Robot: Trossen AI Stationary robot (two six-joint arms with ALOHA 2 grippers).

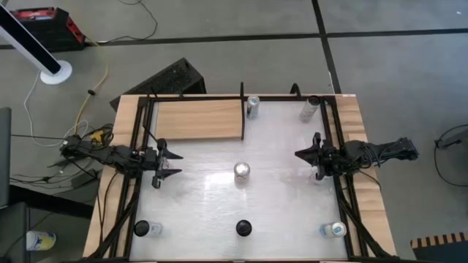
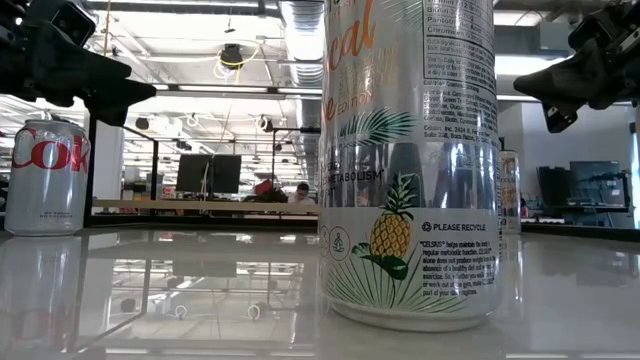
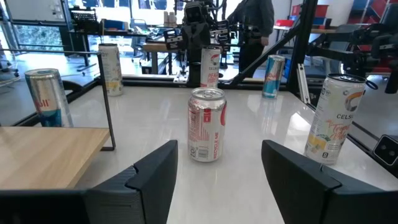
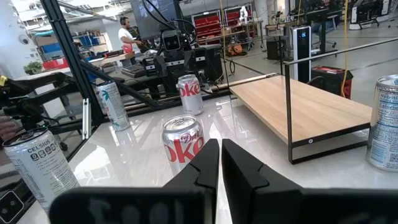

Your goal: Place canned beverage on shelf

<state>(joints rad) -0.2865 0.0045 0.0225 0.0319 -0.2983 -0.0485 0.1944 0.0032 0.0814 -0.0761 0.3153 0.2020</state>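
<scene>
Table (image 1: 285,212) open round centre can (image 1: 242,171) — shelf (image 1: 197,119) bare.

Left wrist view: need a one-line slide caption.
Left gripper, fingers open and empty, faces a silver Diet Coke can on the white table, with the wooden shelf beside it.

My left hand (image 1: 167,165) faces the middle can (image 1: 242,171) with bare desk (image 1: 205,197) between. The shelf (image 1: 197,119) top lies bare beside it; a can (image 1: 253,107) stands just past its black rail. Other cans (image 1: 243,229) line the desk edges.
</scene>
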